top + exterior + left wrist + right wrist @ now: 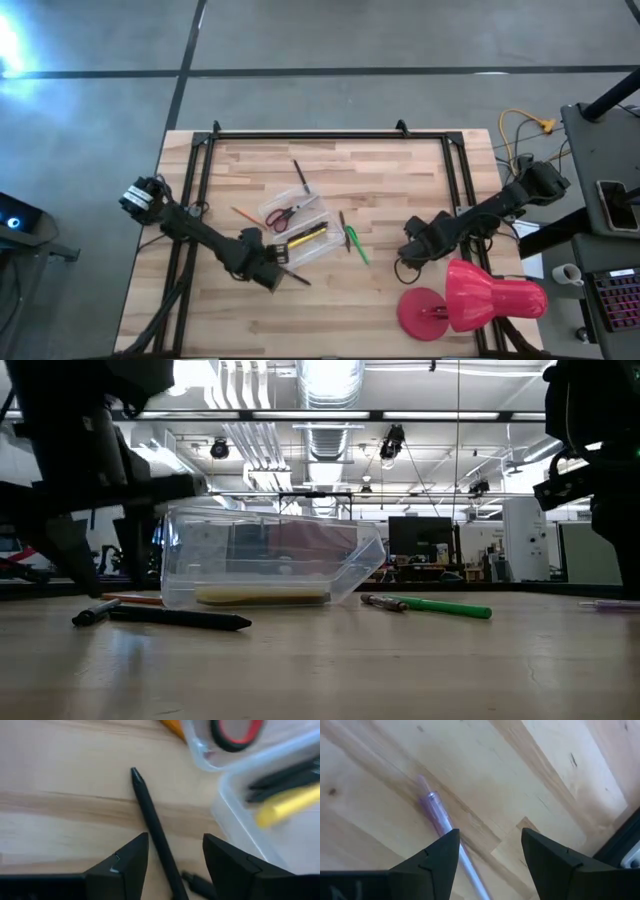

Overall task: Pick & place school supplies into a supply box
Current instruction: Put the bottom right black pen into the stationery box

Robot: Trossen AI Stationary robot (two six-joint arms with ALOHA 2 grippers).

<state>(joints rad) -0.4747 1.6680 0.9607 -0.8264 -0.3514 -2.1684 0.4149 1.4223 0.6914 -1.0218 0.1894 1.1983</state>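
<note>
Pale pen [440,822] — half behind right gripper [490,855]

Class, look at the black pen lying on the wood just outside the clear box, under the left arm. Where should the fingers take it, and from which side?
Grip the black pen at mid-barrel, coming straight down from above. It lies flat on the table and is thin and straight, so one finger should land on each long side. The left gripper is open and already straddles it; the box wall beside it leaves little room, so stay clear.

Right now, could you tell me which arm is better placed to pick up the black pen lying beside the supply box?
Left: the left gripper is open right over the black pen.
</note>
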